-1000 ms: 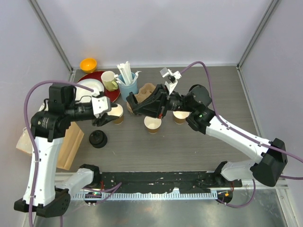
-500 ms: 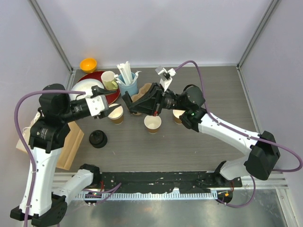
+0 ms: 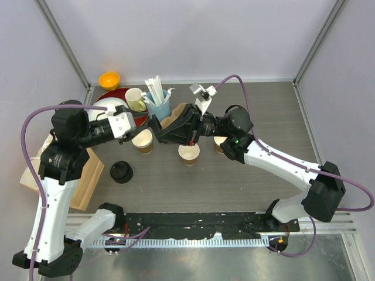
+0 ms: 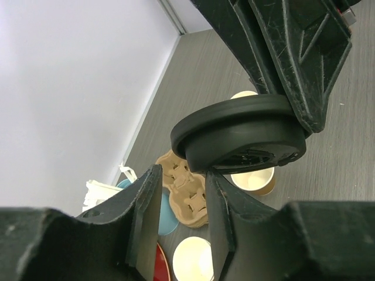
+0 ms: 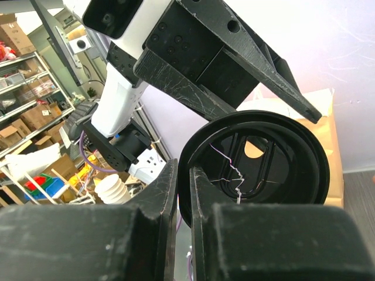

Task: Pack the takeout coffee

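Black plastic, the lid hangs in the air at centre right of the left wrist view, tilted and pinched by its rim in the right gripper. Its lower-left edge lies just above the left gripper, whose fingers stand narrowly apart with nothing clamped between them. Three uncovered kraft cups stand on the table below, the leftmost cup nearest the left arm.
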{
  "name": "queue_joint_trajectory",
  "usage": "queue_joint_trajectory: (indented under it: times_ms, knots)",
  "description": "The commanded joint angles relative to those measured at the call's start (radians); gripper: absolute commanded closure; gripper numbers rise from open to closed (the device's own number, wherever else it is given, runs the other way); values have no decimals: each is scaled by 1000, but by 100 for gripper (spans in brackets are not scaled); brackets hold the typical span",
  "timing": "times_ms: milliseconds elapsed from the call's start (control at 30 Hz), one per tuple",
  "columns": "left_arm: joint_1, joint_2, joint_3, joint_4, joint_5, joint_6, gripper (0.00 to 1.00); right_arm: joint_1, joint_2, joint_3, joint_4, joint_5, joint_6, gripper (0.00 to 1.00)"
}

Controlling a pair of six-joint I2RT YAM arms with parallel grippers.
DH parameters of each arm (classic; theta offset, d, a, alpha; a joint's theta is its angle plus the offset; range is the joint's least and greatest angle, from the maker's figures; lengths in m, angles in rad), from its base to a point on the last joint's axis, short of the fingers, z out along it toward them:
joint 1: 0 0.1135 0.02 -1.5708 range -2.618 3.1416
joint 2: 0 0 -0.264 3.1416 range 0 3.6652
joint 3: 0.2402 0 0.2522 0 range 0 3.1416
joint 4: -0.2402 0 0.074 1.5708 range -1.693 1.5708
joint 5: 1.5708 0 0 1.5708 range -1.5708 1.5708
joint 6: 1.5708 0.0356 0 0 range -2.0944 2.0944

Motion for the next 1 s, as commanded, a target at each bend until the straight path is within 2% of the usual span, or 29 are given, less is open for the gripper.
queue_joint_trajectory:
  times_ms: [0, 100, 267, 400, 533, 767, 867, 933, 967]
  knots:
    - [-17, -20, 3, 64, 38, -30, 64, 9, 9, 47, 36, -6, -16, 99]
    - [-23, -28, -4, 63, 44, -21, 66, 12, 16, 55, 34, -9, -16, 99]
    - [-32, -42, -2, 44, 53, 11, 60, 12, 14, 56, 11, 8, -37, 99]
    - [-33, -48, -2, 38, 52, 15, 62, 12, 20, 64, -4, 9, -50, 99]
    - [-33, -49, -1, 35, 53, 15, 71, 12, 29, 72, -2, 3, -45, 99]
    - [-33, -46, -7, 9, 50, 35, 100, 12, 20, 69, 7, -3, -47, 99]
    - [-35, -46, -7, -6, 41, 19, 100, 12, 14, 63, -36, 14, -74, 99]
    - [-35, -45, -11, -20, -3, -4, 100, 7, -7, 56, -135, 45, -140, 91]
    - [-35, -45, -16, -28, -26, -7, 100, 4, -19, 44, -175, 89, -168, 73]
